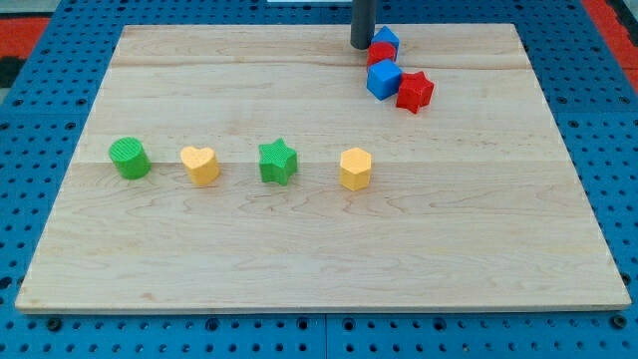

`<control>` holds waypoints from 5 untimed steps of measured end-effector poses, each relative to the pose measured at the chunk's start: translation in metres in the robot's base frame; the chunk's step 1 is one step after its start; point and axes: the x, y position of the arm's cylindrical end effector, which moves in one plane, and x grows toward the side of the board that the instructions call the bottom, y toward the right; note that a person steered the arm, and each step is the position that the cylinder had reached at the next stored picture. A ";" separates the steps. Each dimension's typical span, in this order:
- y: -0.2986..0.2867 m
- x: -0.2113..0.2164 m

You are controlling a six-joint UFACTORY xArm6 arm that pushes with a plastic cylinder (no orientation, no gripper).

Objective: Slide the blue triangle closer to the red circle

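Note:
The blue triangle (388, 40) sits near the view's top, right of centre, touching the red circle (380, 56) just below it. My tip (362, 45) stands right beside both, on their left, and looks to be in contact with them. The rod rises out of the view's top edge.
A blue cube (384, 79) lies just below the red circle, with a red star (415, 91) touching its right side. Across the middle of the wooden board (319, 249) stand a green circle (130, 158), a yellow heart (199, 165), a green star (278, 162) and a yellow hexagon (355, 169).

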 end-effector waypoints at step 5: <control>0.035 0.008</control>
